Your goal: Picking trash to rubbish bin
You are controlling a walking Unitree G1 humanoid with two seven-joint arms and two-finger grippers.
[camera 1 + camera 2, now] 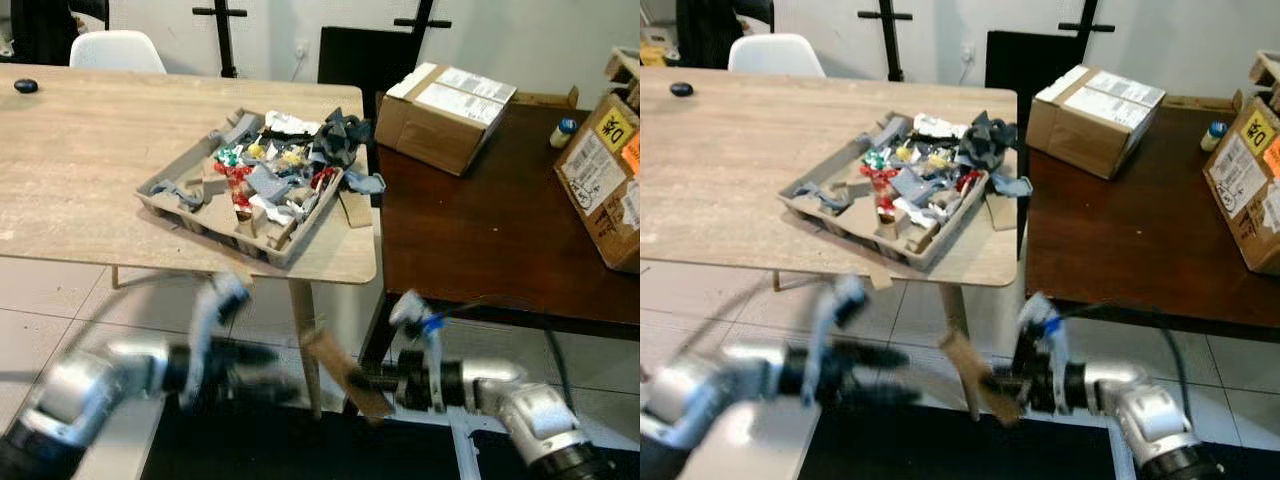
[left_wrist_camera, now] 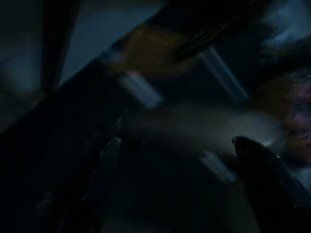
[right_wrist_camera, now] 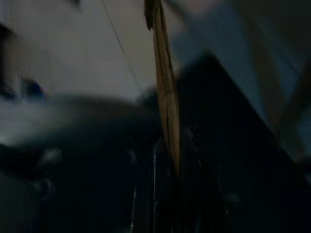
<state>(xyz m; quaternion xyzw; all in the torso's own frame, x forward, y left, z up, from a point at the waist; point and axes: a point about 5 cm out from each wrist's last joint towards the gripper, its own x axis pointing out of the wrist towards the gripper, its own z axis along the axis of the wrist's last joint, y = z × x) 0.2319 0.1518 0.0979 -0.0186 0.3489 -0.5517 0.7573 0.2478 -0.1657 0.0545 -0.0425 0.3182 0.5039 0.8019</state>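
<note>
Most of the job looks to be still ahead. The cardboard tray [image 1: 180, 196] on the pale wooden surface [image 1: 80, 160] is still heaped with trash [image 1: 275, 170]: grey card scraps, dark crumpled wrapping, and small red, green and yellow bits, too jumbled to count piece by piece. One loose flap of card [image 1: 353, 208] lies on the surface just beside the tray, on the side toward the dark surface [image 1: 480, 230], and another juts over the near edge below the tray. Well below the tray, past the near edge of the pale surface, the right tool [image 1: 378, 382] is pressed together on one strip of brown cardboard [image 1: 340, 370], which sticks up at a tilt from its tips; the right wrist view shows the same strip [image 3: 165, 97] edge-on between the fingers. Under it is a dark area low in the head views that may be the bin's mouth, though it is too dark to be sure, so I judge this piece to be on its way to being dropped, not yet released. The left tool [image 1: 262, 370] hangs level with it, also below the tray, blurred; whether its fingers are spread or closed I cannot tell, and its wrist view is too dark to help. By count: one tray, one strip in the grasp, two loose flaps, two surfaces, three cardboard boxes beyond the tray on the dark surface (one sealed box [image 1: 445, 112] nearest, two [image 1: 605, 180] at the far edge), one small bottle [image 1: 564, 130], one white chair [image 1: 117, 50] and one small dark object [image 1: 26, 86].
</note>
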